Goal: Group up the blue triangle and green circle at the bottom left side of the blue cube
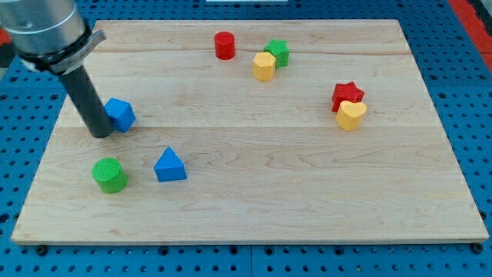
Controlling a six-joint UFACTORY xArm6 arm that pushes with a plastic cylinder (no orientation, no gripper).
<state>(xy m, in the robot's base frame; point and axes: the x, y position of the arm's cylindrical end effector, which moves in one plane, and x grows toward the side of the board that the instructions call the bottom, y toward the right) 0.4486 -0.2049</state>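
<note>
Rod work near the board's left edge: my tip [101, 135] rests bare, holding nothing, touching the blue cube's [120, 115] left side. Green circle [110, 175] and blue triangle [169, 165] sit near each other toward the bottom-left corner; likely next, nudging them closer together.

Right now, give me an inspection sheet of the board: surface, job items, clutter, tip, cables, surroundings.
Surface: pale wooden board, flat, planks visible.
Job's things: blue cube at the view's left; blue triangle and green circle below it, apart from each other.
Clutter: red cylinder, green star touching yellow hexagonal block, red star touching yellow heart.
Grippers: none; my tip sits against the blue cube's left side.
Cables: nothing seen.
Surroundings: blue perforated base.
</note>
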